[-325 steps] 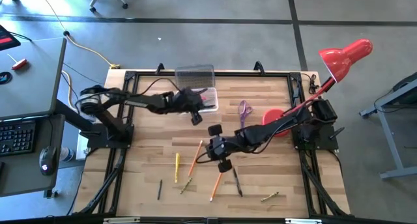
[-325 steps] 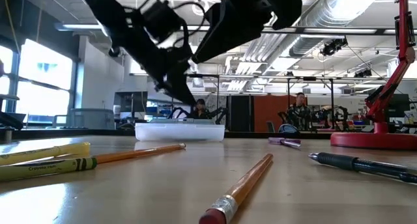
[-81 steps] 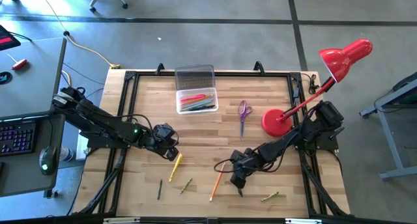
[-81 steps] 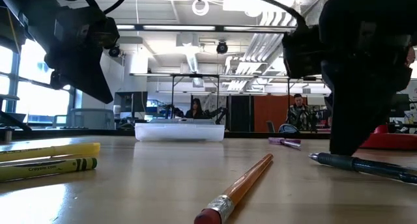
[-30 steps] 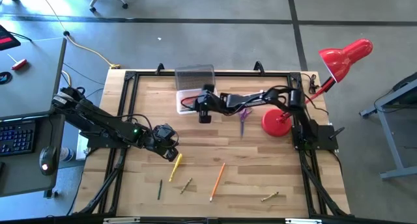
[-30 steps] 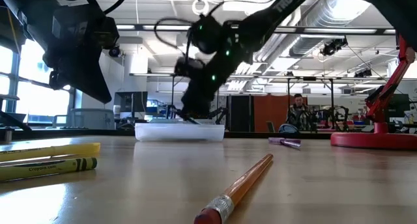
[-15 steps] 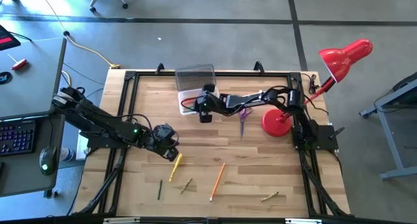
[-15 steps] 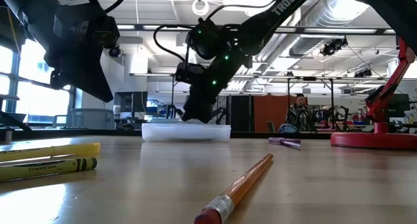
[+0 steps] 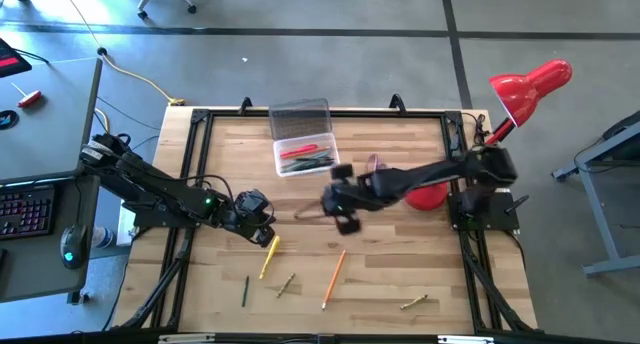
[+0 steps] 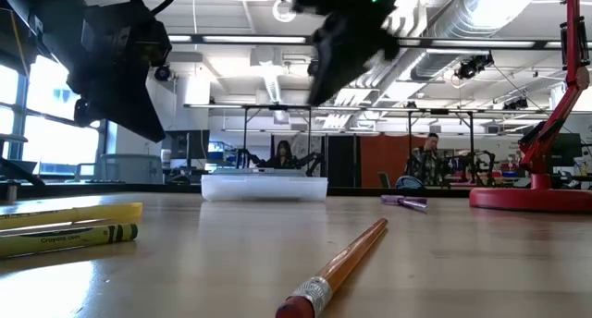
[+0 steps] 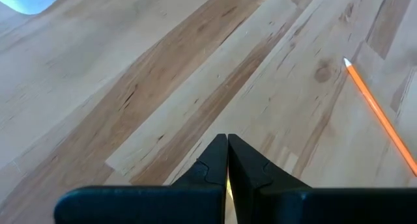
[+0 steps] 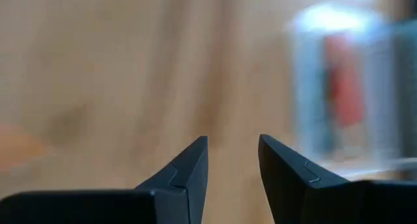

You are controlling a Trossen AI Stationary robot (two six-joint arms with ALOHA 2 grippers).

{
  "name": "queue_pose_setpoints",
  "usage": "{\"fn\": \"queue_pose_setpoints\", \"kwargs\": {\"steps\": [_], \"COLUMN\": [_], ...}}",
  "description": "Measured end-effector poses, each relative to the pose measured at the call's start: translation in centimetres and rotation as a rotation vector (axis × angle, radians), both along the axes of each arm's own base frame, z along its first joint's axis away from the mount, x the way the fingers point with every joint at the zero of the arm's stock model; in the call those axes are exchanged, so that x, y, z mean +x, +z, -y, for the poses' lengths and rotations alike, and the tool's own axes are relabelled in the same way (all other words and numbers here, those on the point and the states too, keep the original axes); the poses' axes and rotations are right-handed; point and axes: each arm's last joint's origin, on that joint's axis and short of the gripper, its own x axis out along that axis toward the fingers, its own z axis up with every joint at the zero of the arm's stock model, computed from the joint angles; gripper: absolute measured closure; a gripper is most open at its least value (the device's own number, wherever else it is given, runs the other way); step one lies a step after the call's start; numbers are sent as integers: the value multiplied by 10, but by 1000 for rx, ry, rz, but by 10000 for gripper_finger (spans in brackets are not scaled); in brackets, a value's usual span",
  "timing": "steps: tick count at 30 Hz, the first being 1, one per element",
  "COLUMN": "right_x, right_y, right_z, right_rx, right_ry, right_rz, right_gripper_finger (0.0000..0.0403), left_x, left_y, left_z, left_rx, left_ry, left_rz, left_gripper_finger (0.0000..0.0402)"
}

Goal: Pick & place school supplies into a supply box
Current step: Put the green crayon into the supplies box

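Observation:
The supply box (image 9: 305, 156), a clear case with its grey lid (image 9: 298, 117) folded back, sits at the table's far middle and shows in the low view (image 10: 264, 187). It holds a pink-red marker and a dark pen (image 9: 310, 164). On the table lie a yellow pencil (image 9: 269, 257), an orange pencil (image 9: 333, 277), a black pencil (image 9: 244, 290) and purple scissors (image 9: 374, 167). My right gripper (image 9: 340, 202) hovers open and empty over the table's middle, near the box (image 12: 233, 152). My left gripper (image 9: 260, 222) is shut just above the yellow pencil's far end (image 11: 227, 160).
A red desk lamp stands at the right, base (image 9: 428, 189) by the scissors, head (image 9: 530, 89) past the far right corner. Two small greenish pieces (image 9: 286, 284) (image 9: 415, 302) lie near the near edge. Bare wood spreads between the box and the pencils.
My right gripper has left the supply box, moving up and toward the table's near edge to the middle. The box slid slightly to the right while the gripper was at it. A dark pen now shows inside the box.

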Motion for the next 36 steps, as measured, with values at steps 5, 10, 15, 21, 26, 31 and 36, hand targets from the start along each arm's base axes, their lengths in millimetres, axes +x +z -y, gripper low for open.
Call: {"fn": "queue_pose_setpoints", "kwargs": {"steps": [5, 10, 15, 21, 26, 31, 36], "right_x": [-43, -80, -123, -153, -175, -187, -193], "right_y": [13, -4, -33, -58, -77, -92, -105], "right_z": [-52, -99, -130, -156, -173, -179, -177], "right_rx": [292, 389, 456, 533, 505, 482, 487], "right_ry": [226, 313, 228, 258, 434, 444, 428], "right_rz": [-175, -255, -328, -304, -253, -143, -80], "right_gripper_finger": [289, 290, 299, 311, 312, 309, 308], "left_x": [0, 0, 1, 1, 1, 1, 1], "left_y": [0, 0, 1, 1, 1, 1, 1], "left_z": [0, 0, 0, -1, -1, -1, -1], "left_rx": [4, 5, 3, 1, -28, -35, -36], "left_ry": [3, 5, 7, 39, 68, 78, 79], "left_rz": [1, 5, 14, 25, 33, 36, 36], "left_gripper_finger": [362, 362, 362, 362, 362, 362, 362]}}
